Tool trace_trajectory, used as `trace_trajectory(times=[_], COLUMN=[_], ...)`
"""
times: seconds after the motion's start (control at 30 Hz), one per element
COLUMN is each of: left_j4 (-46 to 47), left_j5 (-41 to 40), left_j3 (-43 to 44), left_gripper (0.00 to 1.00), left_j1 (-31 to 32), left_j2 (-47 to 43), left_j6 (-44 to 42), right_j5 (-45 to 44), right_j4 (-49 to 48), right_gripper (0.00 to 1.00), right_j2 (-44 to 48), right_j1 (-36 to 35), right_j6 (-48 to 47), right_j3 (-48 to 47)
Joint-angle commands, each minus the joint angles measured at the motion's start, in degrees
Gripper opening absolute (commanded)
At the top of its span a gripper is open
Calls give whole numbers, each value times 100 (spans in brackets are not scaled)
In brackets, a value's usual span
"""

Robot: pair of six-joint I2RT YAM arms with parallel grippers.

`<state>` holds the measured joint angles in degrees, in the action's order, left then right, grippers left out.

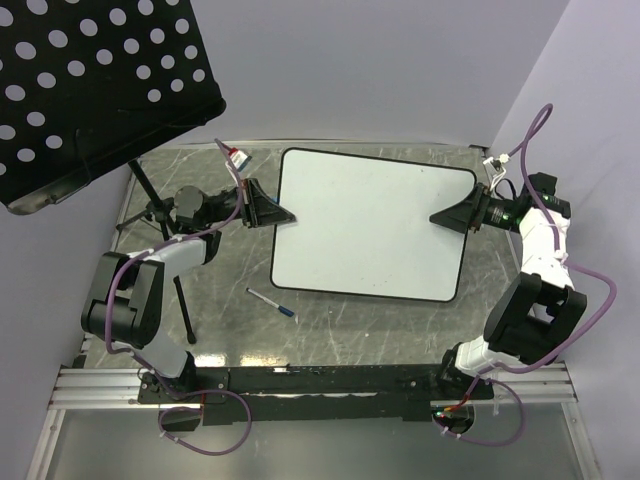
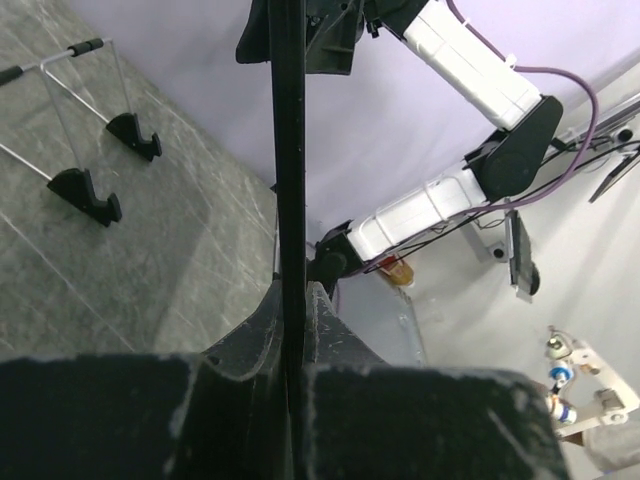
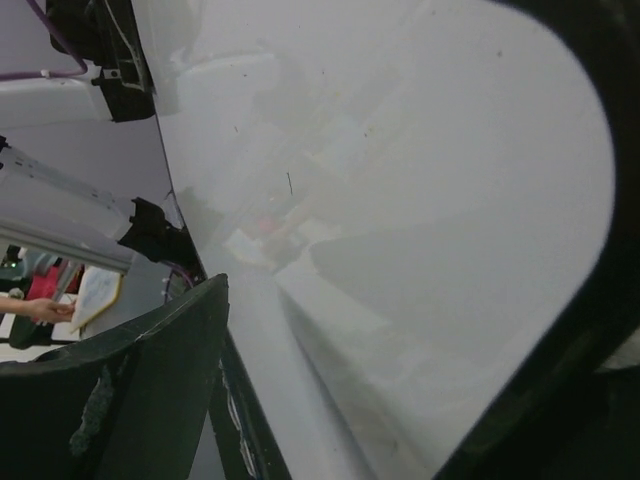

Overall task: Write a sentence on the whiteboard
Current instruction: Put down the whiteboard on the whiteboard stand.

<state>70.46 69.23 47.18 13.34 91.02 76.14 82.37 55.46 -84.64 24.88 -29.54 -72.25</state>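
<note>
At the bottom of the top view, the two arm bases sit on the mounting rail. Just above it, on the bare table, a blue-tipped marker lies loose. It is close to the lower left corner of the whiteboard and apart from both grippers. The whiteboard occupies the centre of the frame with its white face toward the camera, and no sentence is visible on it in any view. The left gripper is clamped on the board's left edge; the left wrist view shows both fingers pressed together on the thin dark rim. The right gripper straddles the right edge, one finger on each side of the board, but it is open and not gripping. The board is raised off the table. A black perforated music stand fills the upper left, farthest back. Judged risks: the left hold bears on a narrow strip of smooth edge, so any lift before the right side is secure would probably let the board pivot and slip out. Once both ends are held, unequal arm motion could twist the rigid board loose. A shifting board could also sweep the marker away. With no marker in either gripper, writing cannot begin.
</note>
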Motion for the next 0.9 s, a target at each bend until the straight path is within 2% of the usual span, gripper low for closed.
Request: trace_trajectory(times=[0.0, 0.17, 0.23, 0.3, 0.4, 0.47, 0.5, 0.53, 0.63, 0.77, 0.87], left_j4=[1541, 1813, 2313, 2865, 3027, 2537, 2239, 1566, 674, 679, 803], left_j5=[-375, -402, -463, -524, -630, -604, -586, -569, -481, -428, -437], left_j3=[432, 564, 678, 784, 933, 951, 942, 916, 942, 960, 960], left_gripper=[1, 1, 1, 1, 1, 1, 1, 1, 1, 1, 1], left_j1=[19, 19, 19, 19, 10, 2, 2, 2, 1, -7, -7], left_j2=[-182, -24, 64, 214, 276, 145, 74, 4, -216, -234, -199], left_j6=[-301, -118, 251, 724, 877, 606, 134, -123, -880, -978, -864], right_j5=[474, 158, -97, -203, -537, -800, -880, -933, -1021, -889, -854], right_j4=[122, 878, 818, 484, 63, -192, -533, -676, -1020, -590, -615], right_gripper=[80, 92, 100, 100, 100, 100, 100, 100, 100, 100, 100], right_j2=[150, -70, -175, -193, -62, 114, 341, 465, 799, 686, 633], right_j1=[-54, -19, 60, 244, 411, 500, 596, 649, 789, 825, 825], right_j6=[-253, -1035, -941, -756, -536, -308, -202, -1, 194, -113, -105], right_j3=[-122, -587, -676, -633, -519, -326, -255, -124, -18, -193, -158])
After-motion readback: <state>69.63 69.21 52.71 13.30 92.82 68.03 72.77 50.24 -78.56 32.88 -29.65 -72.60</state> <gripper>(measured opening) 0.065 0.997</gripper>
